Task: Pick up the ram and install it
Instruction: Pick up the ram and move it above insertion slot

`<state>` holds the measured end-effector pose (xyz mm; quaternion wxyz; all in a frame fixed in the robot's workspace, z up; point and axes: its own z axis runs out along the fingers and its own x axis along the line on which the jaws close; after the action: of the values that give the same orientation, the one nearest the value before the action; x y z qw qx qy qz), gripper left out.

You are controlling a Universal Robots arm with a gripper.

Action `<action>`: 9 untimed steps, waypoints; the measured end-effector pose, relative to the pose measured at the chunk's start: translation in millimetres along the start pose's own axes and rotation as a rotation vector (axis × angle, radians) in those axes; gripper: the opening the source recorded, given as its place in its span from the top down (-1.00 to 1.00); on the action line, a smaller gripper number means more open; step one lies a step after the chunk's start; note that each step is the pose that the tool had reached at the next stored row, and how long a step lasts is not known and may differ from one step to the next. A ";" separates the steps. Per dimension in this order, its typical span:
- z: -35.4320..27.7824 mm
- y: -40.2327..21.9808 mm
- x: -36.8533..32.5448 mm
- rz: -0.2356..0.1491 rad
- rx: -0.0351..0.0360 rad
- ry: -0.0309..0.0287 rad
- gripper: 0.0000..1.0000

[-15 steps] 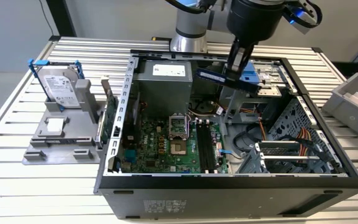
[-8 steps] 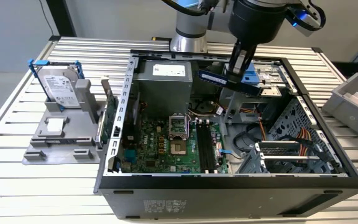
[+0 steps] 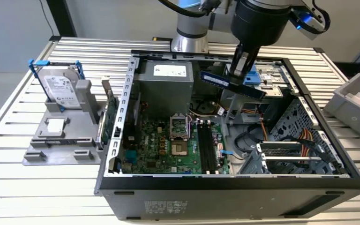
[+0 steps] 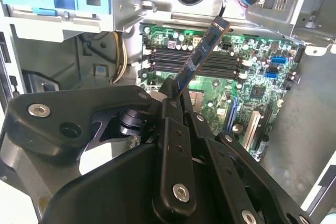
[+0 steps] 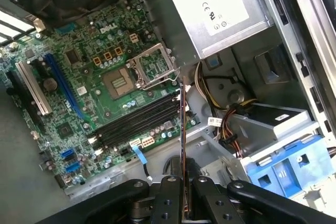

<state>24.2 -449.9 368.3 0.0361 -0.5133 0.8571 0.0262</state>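
My gripper is shut on the ram, a thin blue stick with dark chips, held level in the air above the open computer case. It hangs over the back right part of the case, near the blue drive bay. In the second wrist view the ram sticks out from between the black fingers. The first wrist view shows the ram edge-on, above the dark ram slots on the green motherboard. Those slots lie well below and in front of the stick.
A silver power supply fills the case's back left corner. The processor socket sits left of the slots. Orange cables and a metal cage occupy the case's right. A hard drive stands in a grey holder, and a grey bin sits at the exterior view's right.
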 end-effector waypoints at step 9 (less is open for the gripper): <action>-0.2 -0.7 1.5 0.091 0.0081 -0.0007 1.00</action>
<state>24.1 -451.5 368.4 0.0372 -0.4735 0.8797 0.0245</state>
